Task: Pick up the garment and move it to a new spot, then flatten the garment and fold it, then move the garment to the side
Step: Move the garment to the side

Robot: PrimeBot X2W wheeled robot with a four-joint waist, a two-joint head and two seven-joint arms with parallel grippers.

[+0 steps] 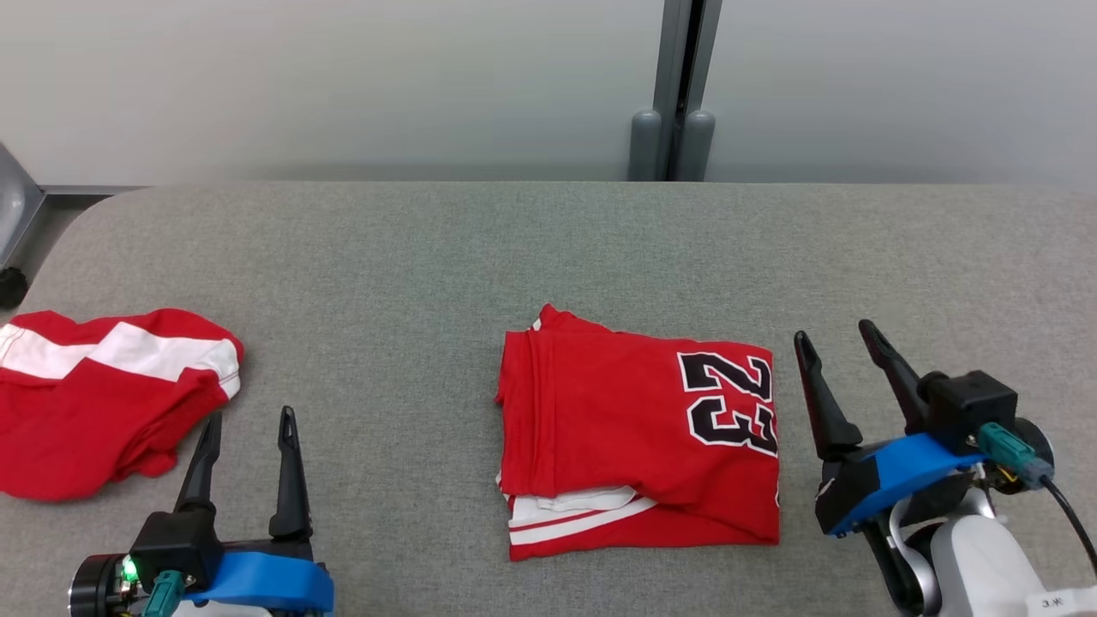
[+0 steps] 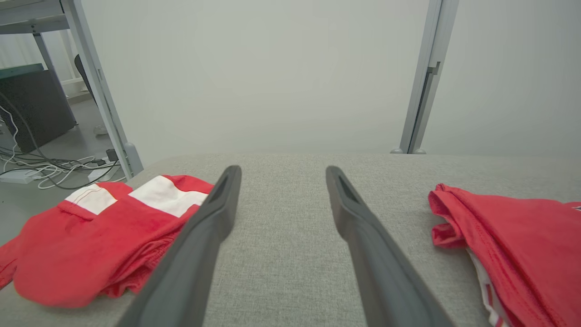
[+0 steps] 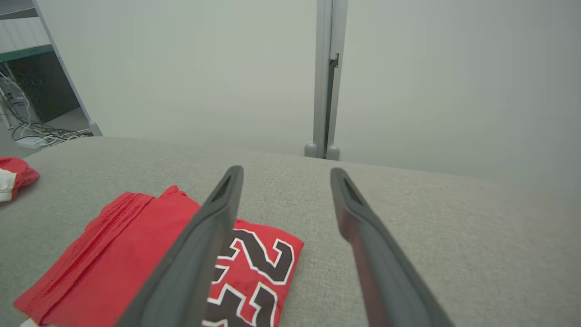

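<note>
A folded red garment (image 1: 638, 437) with a black "23" lies in the middle of the grey table (image 1: 548, 248); it also shows at the right of the left wrist view (image 2: 513, 240) and at the lower left of the right wrist view (image 3: 122, 259). My right gripper (image 1: 836, 338) hangs open just right of it, touching nothing, with its fingers (image 3: 204, 245) empty. My left gripper (image 1: 250, 420) stands open near the front left, between the two red cloths, and its fingers (image 2: 199, 245) hold nothing.
A second red cloth with a white band (image 1: 103, 394) lies crumpled at the table's left edge (image 2: 95, 236). A grey post (image 1: 677, 86) stands behind the table against a pale wall. Cables lie on the floor (image 2: 50, 170) off the left side.
</note>
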